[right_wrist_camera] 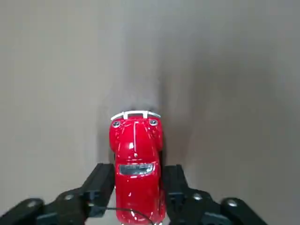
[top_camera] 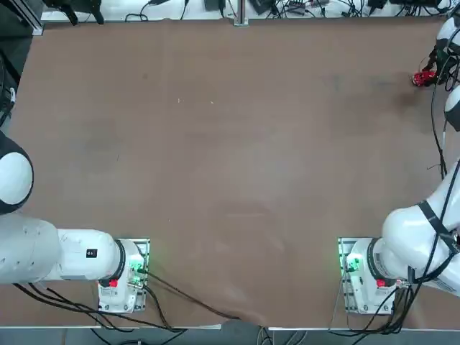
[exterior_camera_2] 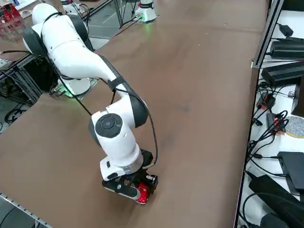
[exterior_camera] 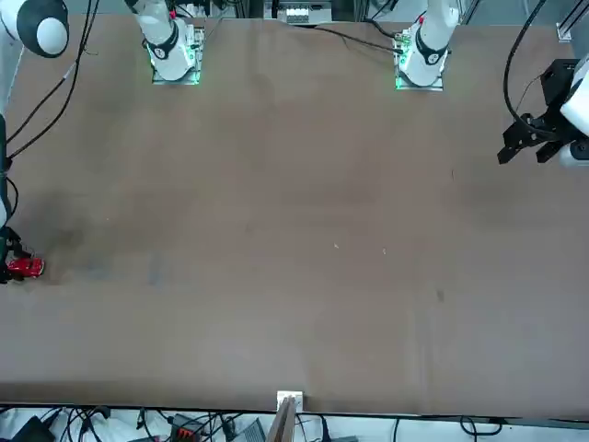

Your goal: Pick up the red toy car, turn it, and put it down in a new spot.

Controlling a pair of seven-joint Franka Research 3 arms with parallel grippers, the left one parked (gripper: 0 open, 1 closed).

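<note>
The right gripper (right_wrist_camera: 137, 187) is sitting low at the table's (top_camera: 230, 165) upper right in the top view. Its fingers (right_wrist_camera: 101, 180) are flanking the red toy car (right_wrist_camera: 136, 159), but I cannot tell whether they are pinching it.

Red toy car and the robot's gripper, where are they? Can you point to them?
red toy car (right_wrist_camera: 136, 159), right wrist view, on its shiny red roof.
right gripper (right_wrist_camera: 137, 190), right wrist view, midway between the two black fingertips flanking the car.
table (top_camera: 230, 158), top view, on its bare brown middle.
</note>
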